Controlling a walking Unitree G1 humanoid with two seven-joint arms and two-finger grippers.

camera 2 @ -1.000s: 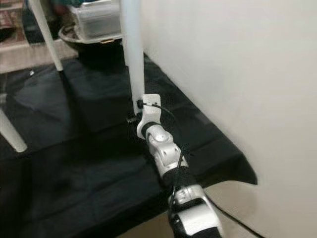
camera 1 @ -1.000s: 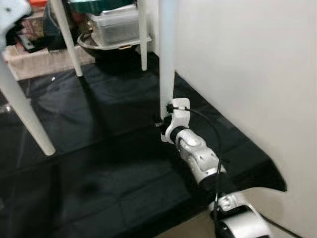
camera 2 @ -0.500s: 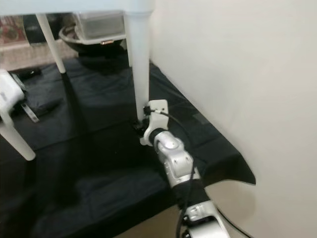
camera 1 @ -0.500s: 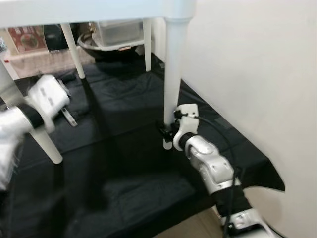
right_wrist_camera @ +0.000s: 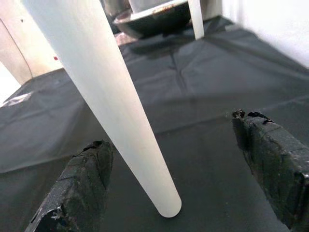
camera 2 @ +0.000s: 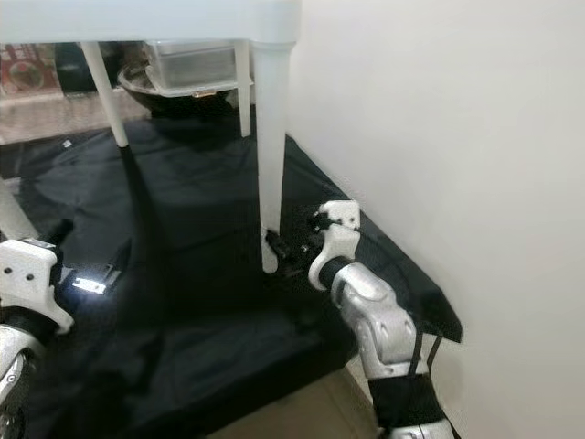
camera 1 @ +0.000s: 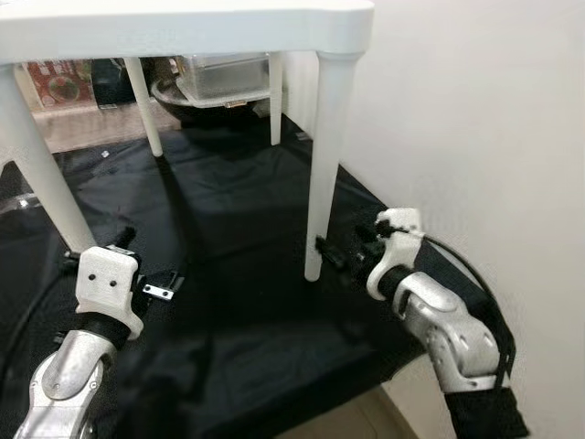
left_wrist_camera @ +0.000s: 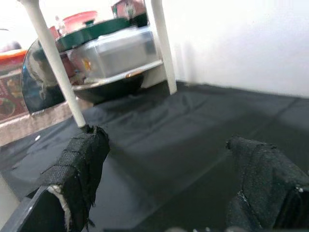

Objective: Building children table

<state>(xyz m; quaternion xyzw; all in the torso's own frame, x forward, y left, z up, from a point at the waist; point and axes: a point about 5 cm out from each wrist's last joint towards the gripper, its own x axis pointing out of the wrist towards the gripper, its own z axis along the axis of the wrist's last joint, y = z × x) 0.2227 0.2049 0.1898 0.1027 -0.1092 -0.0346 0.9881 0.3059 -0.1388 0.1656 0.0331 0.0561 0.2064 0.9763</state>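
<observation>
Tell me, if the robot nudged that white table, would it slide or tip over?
Probably slide: the table looks like thin moulded plastic, so light. Its legs are slim and splayed, which should resist tipping. The black cloth under them might bunch up.

table (camera 1: 183,23) top cropped, container (camera 1: 224,73) partly hidden

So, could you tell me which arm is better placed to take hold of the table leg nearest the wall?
The right. Its gripper sits low beside that leg, jaws open, with the leg between them in the right wrist view. The left gripper hovers over the black mat, away from that leg.
</observation>
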